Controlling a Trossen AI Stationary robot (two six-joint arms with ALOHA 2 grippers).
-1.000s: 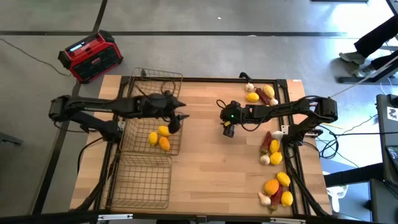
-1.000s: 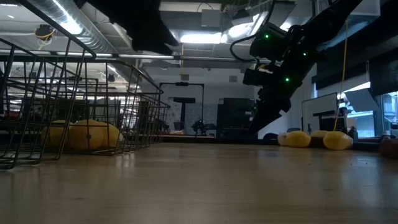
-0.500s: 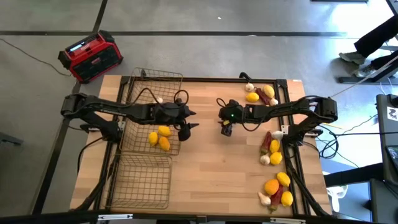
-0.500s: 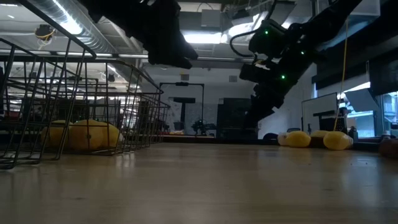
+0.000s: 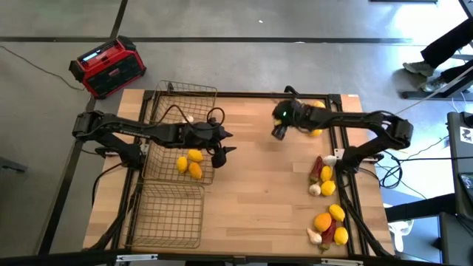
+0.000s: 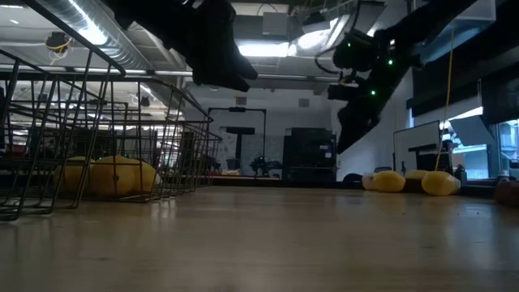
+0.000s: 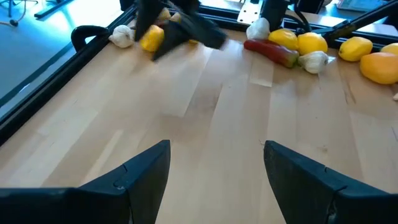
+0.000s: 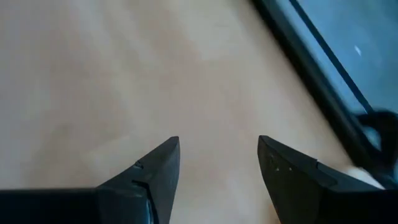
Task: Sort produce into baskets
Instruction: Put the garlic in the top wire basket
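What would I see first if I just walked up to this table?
Probably the bright lemons in the middle wire basket on the table's left side, and the heaps of produce along its right edge. Two dark arms reach in, the left gripper and right gripper both open and empty above bare wood.

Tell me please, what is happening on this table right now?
A two-armed robot is sorting produce into wire baskets. The middle basket on the table's left side holds three yellow and orange fruits; the other two look empty. The left end effector hangs open and empty beside that basket. The right end effector, also open and empty, is above the table near the far-right pile of lemons and garlic. More produce waits along the right edge.
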